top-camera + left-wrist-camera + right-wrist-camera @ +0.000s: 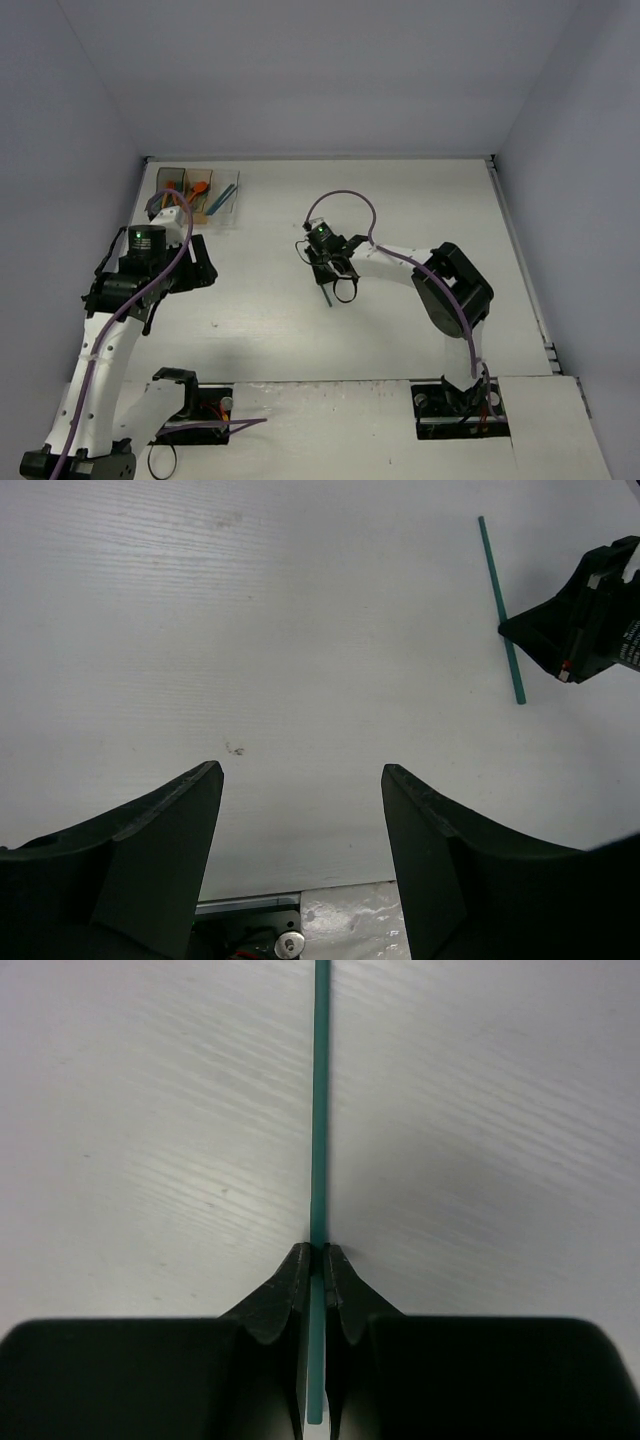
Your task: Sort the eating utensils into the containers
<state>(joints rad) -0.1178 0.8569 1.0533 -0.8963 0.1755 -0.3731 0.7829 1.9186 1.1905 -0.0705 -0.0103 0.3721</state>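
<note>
Chopstick, slim, straight, plain teal, between tips of right pincer

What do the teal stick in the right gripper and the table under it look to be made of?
The teal stick is probably plastic with a matte finish: even colour throughout, no grain, no glint. The table looks like white-painted or laminated wood: fine wavy grain lines run across it, with a dull sheen.
</note>
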